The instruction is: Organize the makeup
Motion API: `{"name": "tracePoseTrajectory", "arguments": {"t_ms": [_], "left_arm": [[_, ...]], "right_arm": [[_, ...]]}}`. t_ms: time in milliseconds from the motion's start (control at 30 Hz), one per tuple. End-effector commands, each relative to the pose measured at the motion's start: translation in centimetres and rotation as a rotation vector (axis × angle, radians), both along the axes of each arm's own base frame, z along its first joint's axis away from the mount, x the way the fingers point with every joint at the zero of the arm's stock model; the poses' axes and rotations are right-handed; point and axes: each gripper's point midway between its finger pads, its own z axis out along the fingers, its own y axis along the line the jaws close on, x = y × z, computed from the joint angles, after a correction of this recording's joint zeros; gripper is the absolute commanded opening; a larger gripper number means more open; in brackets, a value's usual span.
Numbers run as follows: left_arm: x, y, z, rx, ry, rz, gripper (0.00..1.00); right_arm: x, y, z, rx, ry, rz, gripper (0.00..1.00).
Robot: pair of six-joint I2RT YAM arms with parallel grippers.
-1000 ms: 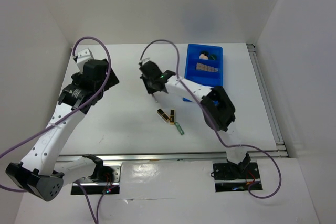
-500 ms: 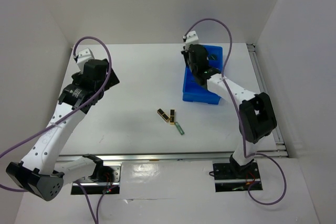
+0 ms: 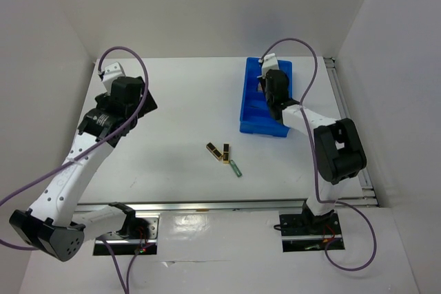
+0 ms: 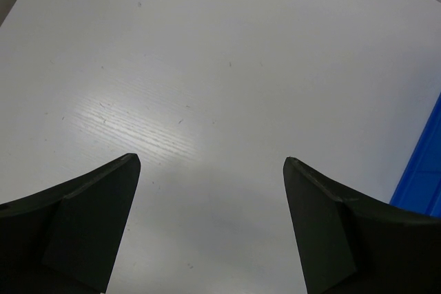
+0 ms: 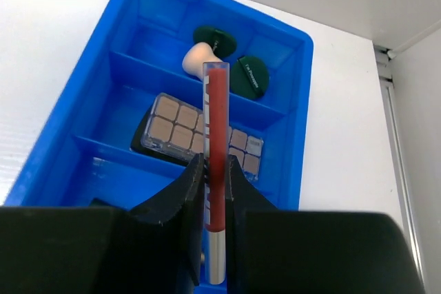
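Gripping slim red tube point(image 5: 216, 115) near its middle, right claw point(image 5: 215, 170) hovers over blue bin point(image 5: 83, 101). Risk: long overhang ahead of jaws pivots on release. Tube may land on tan palette point(image 5: 172, 125) just ahead of claw, or straddle divider point(image 5: 124, 151). Left claw point(image 4: 210, 162) open, holding nothing.

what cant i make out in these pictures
Top view: the right gripper hides most contents of the blue bin.
Top view: lipsticks too small for detail.
Right wrist view: the fingers cover the bin's nearest compartment.
Left wrist view: bin cut off at the right edge.
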Motion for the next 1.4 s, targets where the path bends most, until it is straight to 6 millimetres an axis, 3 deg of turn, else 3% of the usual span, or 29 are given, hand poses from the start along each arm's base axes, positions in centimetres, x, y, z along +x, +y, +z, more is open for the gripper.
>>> {"name": "tracePoseTrajectory", "arguments": {"t_ms": [0, 600, 700, 733, 800, 833, 900, 1000, 1067, 1100, 1167, 1200, 1233, 1267, 1300, 1367], "left_arm": [[0.5, 0.1, 1.9, -0.007, -0.047, 0.002, 0.99], [0.5, 0.1, 1.5, -0.001, -0.030, 0.002, 0.99], [0.5, 0.1, 1.5, -0.001, -0.030, 0.002, 0.99], [0.3, 0.1, 1.7, -0.004, -0.038, 0.002, 0.99], [0.3, 0.1, 1.7, -0.004, -0.038, 0.002, 0.99], [0.3, 0.1, 1.7, -0.004, -0.038, 0.002, 0.99], [0.3, 0.1, 1.7, -0.004, -0.038, 0.002, 0.99], [0.3, 0.1, 1.7, -0.004, -0.038, 0.002, 0.99], [0.3, 0.1, 1.7, -0.004, -0.038, 0.002, 0.99], [0.3, 0.1, 1.7, -0.004, -0.038, 0.002, 0.99], [0.3, 0.0, 1.7, -0.010, -0.037, -0.005, 0.99], [0.3, 0.0, 1.7, -0.010, -0.037, -0.005, 0.99], [0.3, 0.0, 1.7, -0.010, -0.037, -0.005, 0.99], [0.3, 0.0, 1.7, -0.010, -0.037, -0.005, 0.99], [0.3, 0.0, 1.7, -0.010, -0.037, -0.005, 0.99], [0.4, -0.1, 1.5, -0.009, -0.036, -0.005, 0.99]], "right_arm": [[0.7, -0.3, 1.1, -0.039, -0.112, 0.008, 0.00], [-0.8, 1.1, -4.9, -0.083, -0.016, 0.162, 0.02], [-1.4, 2.1, -4.8, -0.058, -0.010, 0.222, 0.17], [-1.5, 2.1, -4.3, -0.047, -0.020, 0.219, 0.29], [-1.6, 2.2, -4.6, -0.046, -0.008, 0.228, 0.38], [-1.7, 2.2, -4.4, -0.046, -0.008, 0.229, 0.50], [-1.5, 2.3, -3.5, -0.031, -0.027, 0.225, 0.62], [-1.1, 2.0, -1.5, -0.021, -0.064, 0.198, 0.71], [-0.8, 1.9, 0.5, -0.009, -0.091, 0.181, 0.71], [-0.2, 2.0, 3.0, 0.026, -0.132, 0.164, 0.69], [-0.3, 2.1, 3.7, 0.090, -0.084, 0.132, 0.61], [-0.3, 2.4, 4.6, 0.120, -0.074, 0.132, 0.53], [-0.6, 3.3, 5.4, 0.153, -0.029, 0.172, 0.30], [-1.1, 4.0, 5.9, 0.234, -0.004, 0.174, 0.21], [-1.7, 5.2, 5.7, 0.276, 0.038, 0.192, 0.15], [-3.7, 6.8, 6.2, 0.367, 0.126, 0.205, 0.13]]}}
